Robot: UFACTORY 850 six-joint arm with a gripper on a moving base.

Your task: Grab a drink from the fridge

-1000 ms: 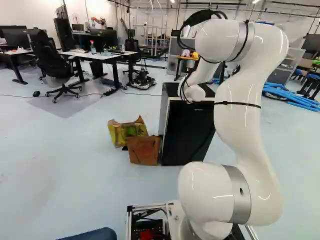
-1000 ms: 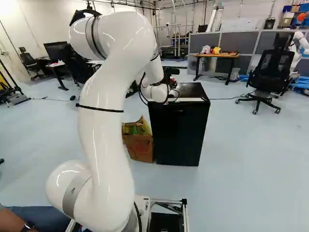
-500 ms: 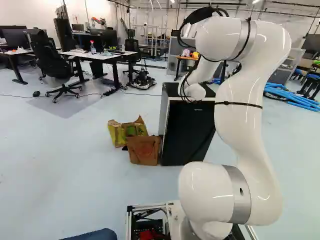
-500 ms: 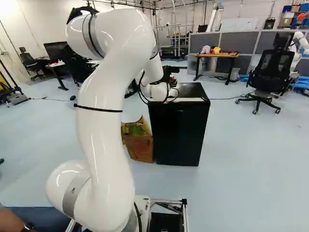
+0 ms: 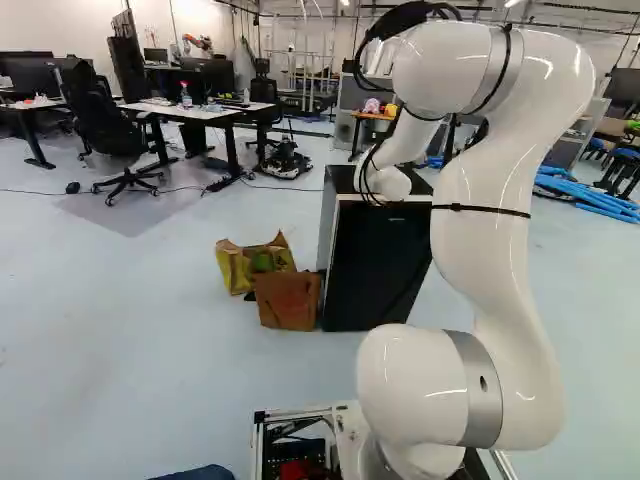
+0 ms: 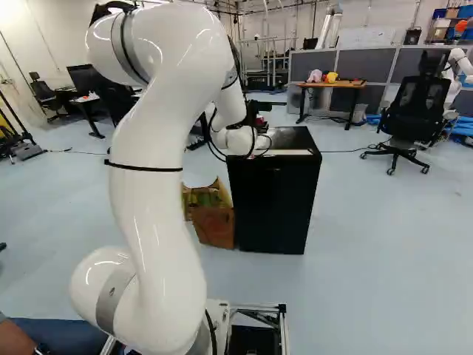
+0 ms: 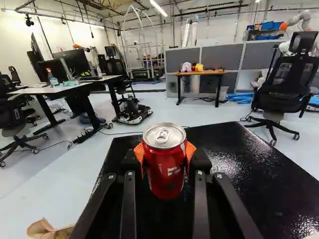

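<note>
In the right base view my gripper [image 6: 255, 112] shows as a dark shape just above the black fridge [image 6: 273, 200], partly hidden by the arm. The wrist view has the gripper [image 7: 164, 158] shut on a red drink can [image 7: 166, 174], its orange pads [image 7: 190, 151] pressed to two sides. The can is upright, silver lid up and unopened. Below and beyond it lies the fridge's glossy black top [image 7: 224, 154]; whether the can touches it I cannot tell. The fridge's front looks closed in both base views.
A brown box [image 5: 288, 300] and a yellow bag [image 5: 235, 268] stand against the fridge's side. Farther off are white desks [image 7: 65, 89], a wooden table [image 7: 199, 73], an office chair [image 7: 284, 84] and another robot [image 6: 460, 63]. A person's leg [image 6: 59, 333] is beside the base.
My arm has drawn back a little, its upper bend swinging outward and nearer in both base views. The gripper has shifted slightly left in the right base view. The base has stayed put.
</note>
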